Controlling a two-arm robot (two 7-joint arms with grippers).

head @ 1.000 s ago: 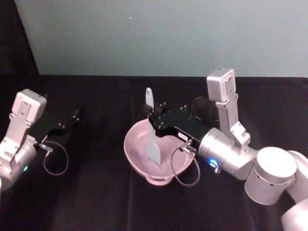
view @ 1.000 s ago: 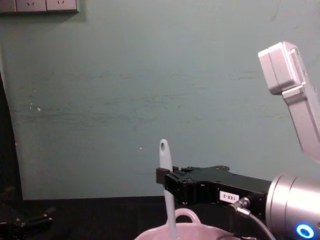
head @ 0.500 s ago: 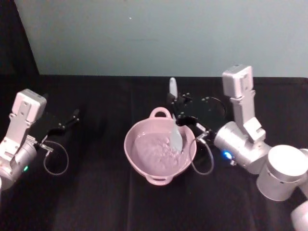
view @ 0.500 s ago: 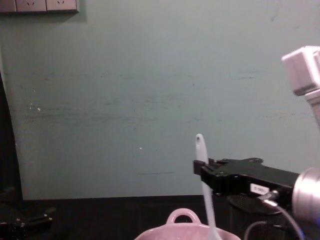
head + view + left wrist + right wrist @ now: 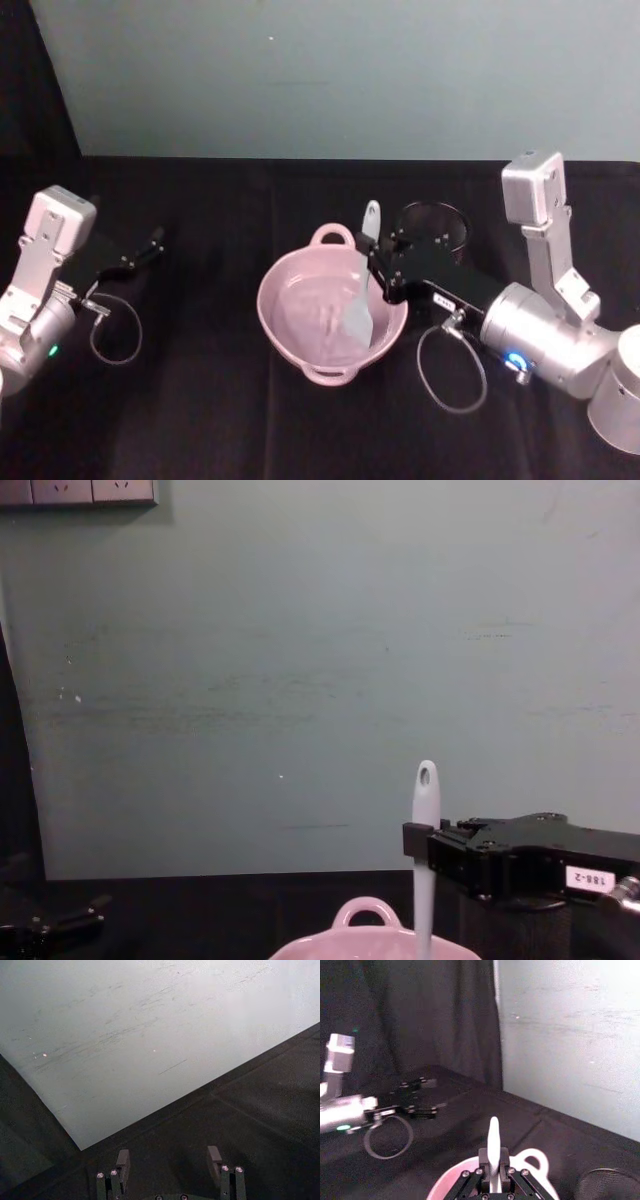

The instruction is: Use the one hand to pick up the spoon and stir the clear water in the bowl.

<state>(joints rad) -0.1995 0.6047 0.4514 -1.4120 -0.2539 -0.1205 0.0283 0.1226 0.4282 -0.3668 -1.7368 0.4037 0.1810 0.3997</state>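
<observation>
- Head view count: one spoon [image 5: 358,313], one pink bowl [image 5: 280,280], one black mesh cup [image 5: 437,222] and two grippers.
- Right gripper [image 5: 373,262] reaches in over the bowl's right rim. Its fingers are clamped on the spoon's handle about midway along.
- Spoon: the paddle head sits in the water on the bowl's right side, and the holed tip stands above the far rim.
- Left gripper [image 5: 150,243] hovers above the black table [image 5: 200,400], well to the left of the bowl. In the left wrist view its fingers are spread with nothing between them.
- Room: bare cloth lies between the bowl and the left gripper, and along the table's near side. The mesh cup stands just behind the right gripper, near the bowl's far right rim.
- Writing: in the chest view a white sticker [image 5: 587,878] on the right gripper reads "188-2".
</observation>
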